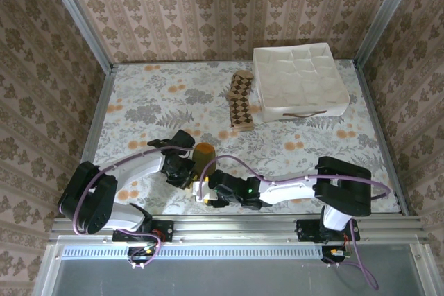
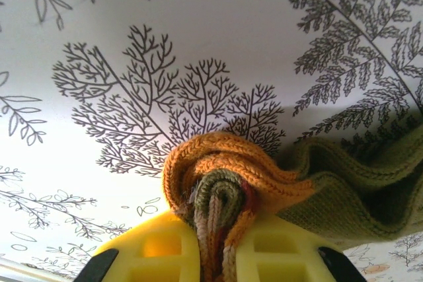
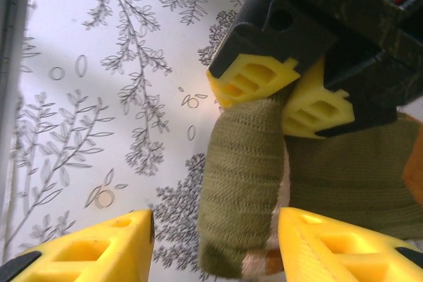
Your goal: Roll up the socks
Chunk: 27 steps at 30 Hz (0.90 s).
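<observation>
At the near edge of the desk (image 1: 139, 109), the left fingers (image 2: 188, 259) are pinched narrow on the rolled end of the olive-green striped sock (image 2: 218, 176), with its orange band outermost. The right fingers (image 3: 330, 242) stand parted on either side of that sock's green body, perhaps brushing it on one side. The argyle sock (image 1: 241, 102) lies flat at the far side, just beside the white compartment box (image 1: 305, 110).

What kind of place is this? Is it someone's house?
Probably a robot practice booth, not a home: wallpapered walls in a metal frame, a flowery table, and two bolted-down arms handling an olive-green sock.
</observation>
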Motion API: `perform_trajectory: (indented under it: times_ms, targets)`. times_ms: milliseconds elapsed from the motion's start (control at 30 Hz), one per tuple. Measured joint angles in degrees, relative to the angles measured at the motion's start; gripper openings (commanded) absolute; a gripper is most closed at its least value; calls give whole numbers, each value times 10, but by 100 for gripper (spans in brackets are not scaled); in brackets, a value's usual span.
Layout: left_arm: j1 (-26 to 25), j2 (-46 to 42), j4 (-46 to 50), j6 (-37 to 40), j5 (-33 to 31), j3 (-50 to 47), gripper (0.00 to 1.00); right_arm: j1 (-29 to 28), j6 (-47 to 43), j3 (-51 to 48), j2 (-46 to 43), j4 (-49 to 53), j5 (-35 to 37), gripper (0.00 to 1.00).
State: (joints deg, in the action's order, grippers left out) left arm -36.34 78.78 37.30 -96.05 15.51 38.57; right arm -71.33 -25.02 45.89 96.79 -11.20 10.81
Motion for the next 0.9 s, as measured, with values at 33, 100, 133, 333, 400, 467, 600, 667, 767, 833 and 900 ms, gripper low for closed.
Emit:
perform_trajectory:
  times_ms: [33,100,133,333,400,467,600,667,767,833,900]
  targets:
    - [0,0,0,0,1,0,0,-1,-5,8,11,0,7,48]
    - [0,0,0,0,1,0,0,-1,-14,25,36,0,21,43]
    - [0,0,0,0,2,0,0,-1,-18,32,49,0,28,39]
    - [3,-2,0,0,-2,0,22,0,-20,44,68,-3,53,0]
    - [9,-12,-4,3,-4,-7,39,1,-16,47,68,-3,51,0]
    - [16,-34,-10,2,-3,-25,51,5,-10,48,68,0,43,0]
    - [55,-111,-4,11,-3,-58,69,23,14,55,67,14,4,0]
    - [77,-149,-2,23,-3,-62,73,35,28,61,66,25,-26,0]
    - [97,-196,-2,34,-3,-63,74,56,50,73,66,45,-73,0]
    - [105,-223,0,40,-3,-64,74,69,64,79,67,57,-104,0]
    - [109,-244,0,43,-3,-68,73,83,78,87,70,68,-133,0]
